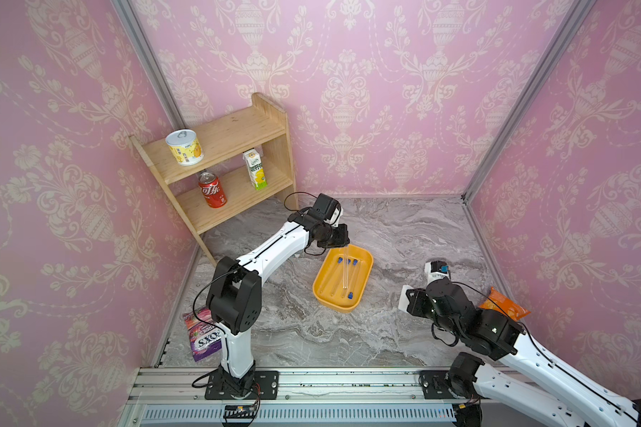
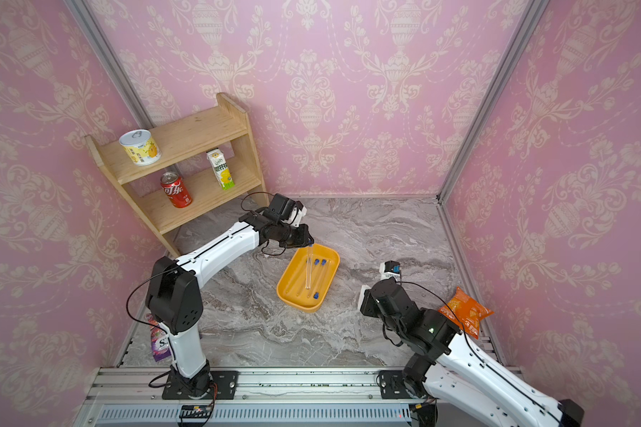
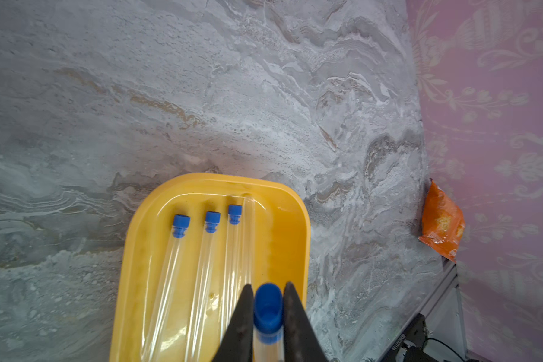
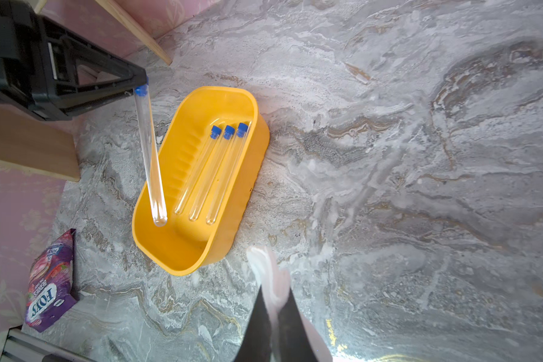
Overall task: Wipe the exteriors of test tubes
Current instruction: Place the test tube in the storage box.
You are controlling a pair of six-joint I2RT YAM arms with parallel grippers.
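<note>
The left pincer (image 3: 268, 285) is clamped on the capped end of the held tube (image 4: 149, 150), which hangs over the yellow tray (image 4: 182, 257) with its glass exposed for wiping. The right pincer (image 4: 275, 290) is closed on the white pad (image 4: 265, 266), near the tray. The remaining tubes (image 4: 220, 175), apparently four, lie in the tray. The table (image 4: 389, 156) is grey marble pattern and the walls (image 1: 385, 92) are pink.

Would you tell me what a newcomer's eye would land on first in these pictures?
The bright yellow tray mid-table, with capped test tubes lying side by side in it. Above it the left gripper pinches another tube by its blue cap, hanging glass-down, while the right gripper holds a white pad nearby.
</note>
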